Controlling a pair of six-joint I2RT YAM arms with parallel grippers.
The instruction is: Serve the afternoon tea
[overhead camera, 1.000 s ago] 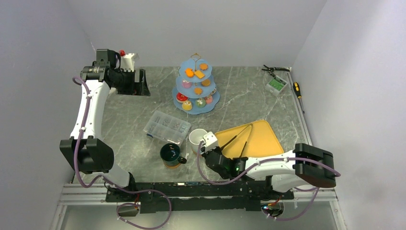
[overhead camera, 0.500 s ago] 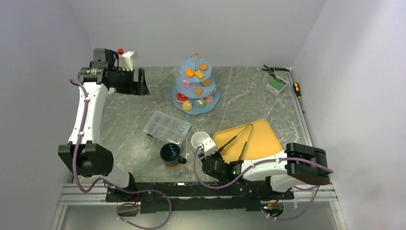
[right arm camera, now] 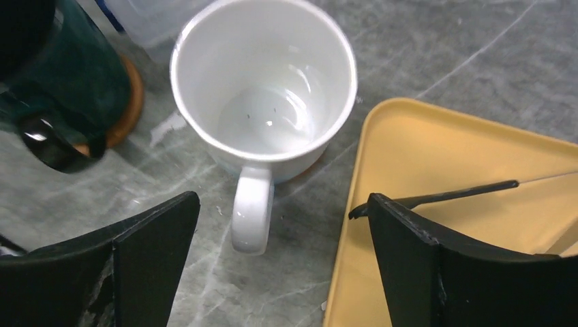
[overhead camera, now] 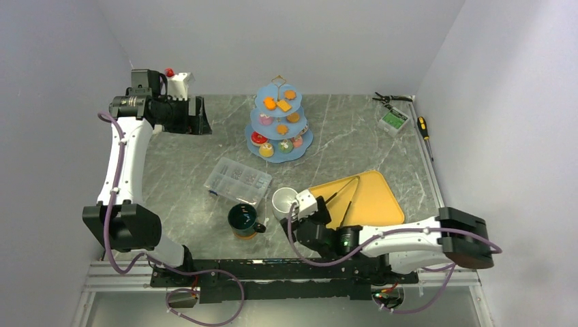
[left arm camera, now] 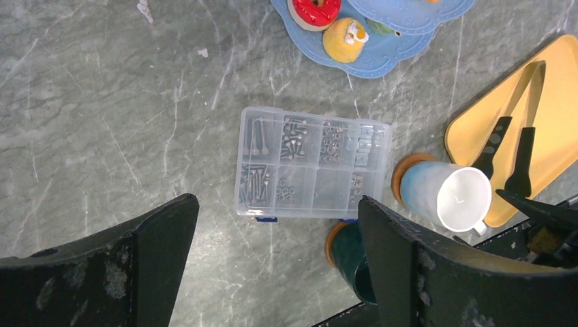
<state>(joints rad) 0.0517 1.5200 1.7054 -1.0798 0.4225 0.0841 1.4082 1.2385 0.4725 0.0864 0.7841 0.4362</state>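
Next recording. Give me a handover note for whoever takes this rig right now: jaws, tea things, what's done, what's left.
Left gripper: open, empty, raised at the far left.
Right gripper: open, empty, low, with its jaws either side of the white mug handle, touching nothing.
Things: three-tier stand at the far middle, toy cakes on every tier. White mug and dark-green mug near the front, each on a coaster, beside the yellow tray holding the tongs.
Done: stand looks loaded.
White mug has been grasped and let go.
Left: moving the right gripper clear of the white mug is probably next.
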